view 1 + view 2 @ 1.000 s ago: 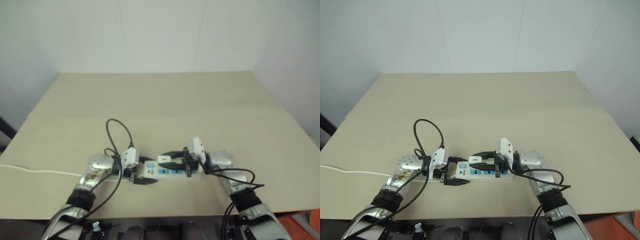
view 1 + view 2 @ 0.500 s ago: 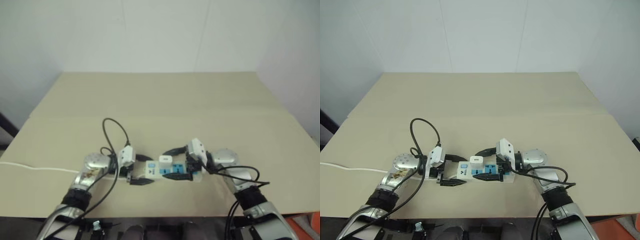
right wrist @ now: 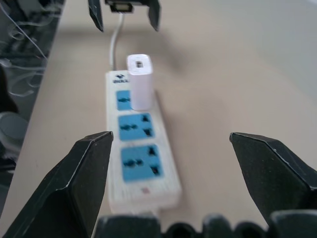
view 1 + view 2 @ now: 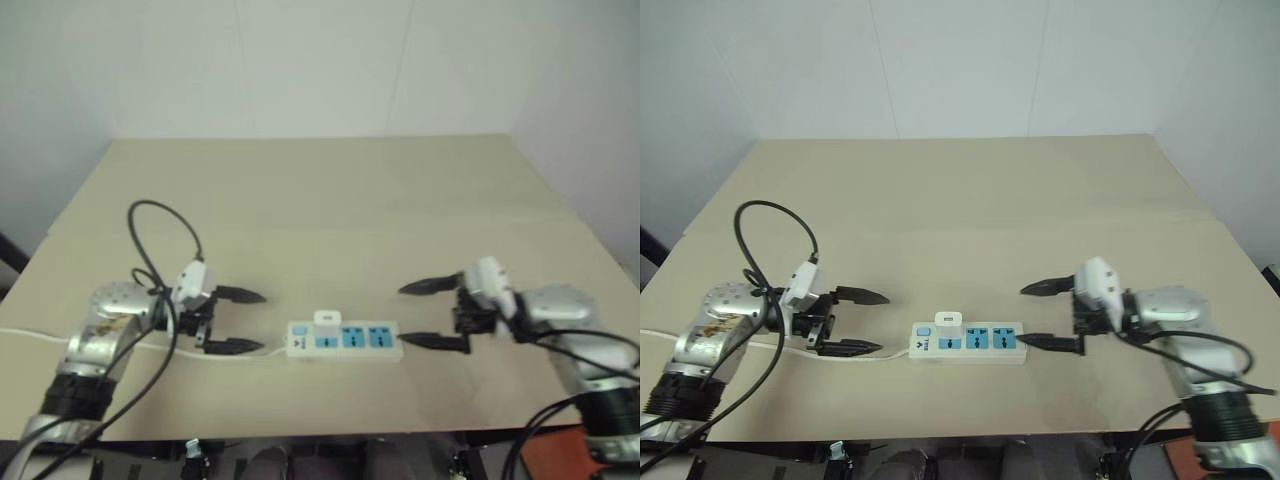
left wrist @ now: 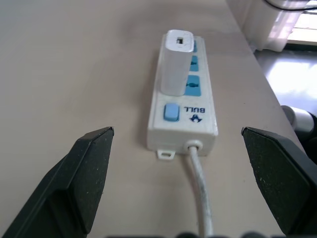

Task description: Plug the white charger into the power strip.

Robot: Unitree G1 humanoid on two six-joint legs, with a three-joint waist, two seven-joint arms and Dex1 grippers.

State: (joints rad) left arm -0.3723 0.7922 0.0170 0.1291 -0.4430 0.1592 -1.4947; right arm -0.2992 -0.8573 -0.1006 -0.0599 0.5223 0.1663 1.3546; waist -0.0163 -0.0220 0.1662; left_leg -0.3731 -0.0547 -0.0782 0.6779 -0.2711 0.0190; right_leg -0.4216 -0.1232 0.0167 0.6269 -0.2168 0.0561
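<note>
Stood upright in the socket nearest the switch end: the white charger (image 4: 949,320), seated on the power strip (image 4: 968,341), other two blue sockets bare. Lay flat across the middle of the near part of the surface (image 4: 970,210), long axis running left to right, switch end and thin white cord (image 5: 202,198) toward the left end effector (image 4: 858,322). Hung between the two end effectors, apart from both. Left end effector spread wide and empty, pointed rightward along the strip's axis, just beyond the cord end. Right end effector (image 4: 1044,315) likewise spread wide and empty, pointed leftward, lower fingertip close to the strip's far end but seemingly not touching. Looked nearer to the charger itself: the left, since the charger sat at that end. Judged plugged in, with nothing left to grasp. Surface a plain tan top, otherwise bare save for the cord trailing off its left edge. Behind, pale walls meeting in a corner.
</note>
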